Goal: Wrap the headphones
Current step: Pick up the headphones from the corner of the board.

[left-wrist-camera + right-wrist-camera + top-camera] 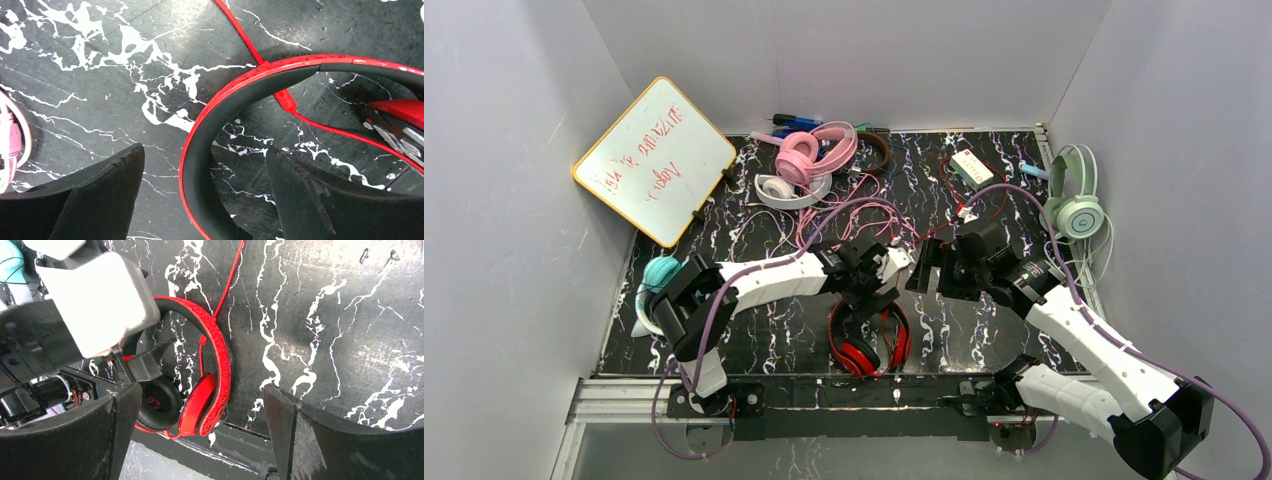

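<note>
Two grippers are seen in the top view, brought together near the middle of the desk (984,330). The left gripper (876,292) is lowered over the band of the red headphones (869,340), which are laid flat toward 6 o'clock on the desk, cups nearest the arm bases. The right gripper (929,268) is held just beside it at 3 o'clock, over bare desk, probably so that the cord can be taken once the set is steadied. The pink headphones (809,152) are left at 11 o'clock and the mint green headphones (1076,200) at 3 o'clock, well apart from the work.

From the left wrist, the jaws are seen spread, one finger on each side of the headband (220,100), and neither is pressed against it. This straddle is judged to be preparation for a pinch across the band. The red cord (245,37) is run beneath the band toward 12 o'clock.

From the right wrist, the fingers are seen wide apart with nothing gripped. Between them, the red headphones are found toward 9 o'clock, and the band is partly covered by the left gripper.
</note>
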Available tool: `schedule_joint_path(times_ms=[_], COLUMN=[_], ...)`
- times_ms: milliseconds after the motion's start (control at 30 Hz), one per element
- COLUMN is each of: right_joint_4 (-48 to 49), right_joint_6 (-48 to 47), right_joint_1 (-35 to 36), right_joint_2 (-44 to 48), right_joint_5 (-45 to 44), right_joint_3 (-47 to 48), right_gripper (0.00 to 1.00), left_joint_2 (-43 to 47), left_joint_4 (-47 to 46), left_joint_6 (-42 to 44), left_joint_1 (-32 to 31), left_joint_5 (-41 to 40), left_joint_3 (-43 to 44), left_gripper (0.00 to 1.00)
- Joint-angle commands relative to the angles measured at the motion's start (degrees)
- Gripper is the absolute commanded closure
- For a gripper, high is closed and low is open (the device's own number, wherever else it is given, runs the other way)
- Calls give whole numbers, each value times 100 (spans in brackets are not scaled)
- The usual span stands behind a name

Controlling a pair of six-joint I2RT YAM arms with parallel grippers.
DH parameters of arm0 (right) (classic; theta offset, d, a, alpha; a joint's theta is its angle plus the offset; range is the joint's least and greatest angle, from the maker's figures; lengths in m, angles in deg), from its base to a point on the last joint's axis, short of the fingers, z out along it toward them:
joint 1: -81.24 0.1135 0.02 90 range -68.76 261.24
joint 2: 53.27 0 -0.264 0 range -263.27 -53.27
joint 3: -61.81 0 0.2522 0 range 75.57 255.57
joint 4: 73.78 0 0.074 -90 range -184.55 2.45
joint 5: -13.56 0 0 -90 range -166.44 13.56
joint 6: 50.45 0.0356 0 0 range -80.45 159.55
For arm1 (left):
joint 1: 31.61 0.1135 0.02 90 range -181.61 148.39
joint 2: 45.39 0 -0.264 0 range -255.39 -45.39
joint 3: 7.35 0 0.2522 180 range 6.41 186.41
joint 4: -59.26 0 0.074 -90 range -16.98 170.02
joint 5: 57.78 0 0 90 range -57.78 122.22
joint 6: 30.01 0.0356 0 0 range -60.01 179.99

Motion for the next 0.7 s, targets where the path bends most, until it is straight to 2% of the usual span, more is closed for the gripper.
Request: schedule_joint_path(times_ms=[0, 100, 133, 333, 467, 667], right_joint_4=[144, 167, 170, 150, 153, 108], right_joint_6=[-50, -27, -24, -7, -6, -6], right_joint_1=[14, 15, 19, 15, 15, 16], right_joint_2=[128, 157, 167, 192, 197, 201], right_joint_5=[-231, -223, -222, -249, -255, -278], right_joint_3=[189, 176, 170, 199, 198, 233], right_gripper=[1, 1, 1, 1, 1, 1], left_joint_2=[-237, -474, -552, -1172, -1396, -611], left_joint_4=[369, 497, 536, 1117, 1431, 1461], left_joint_6=[193, 179, 186, 167, -95, -860], left_joint_1=[-98, -98, -98, -98, -98, -90], left_joint_5=[-315, -340, -307, -145, -717, -1964], left_joint_3=[282, 343, 361, 703, 987, 1010], left_gripper=[16, 21, 26, 69, 99, 100])
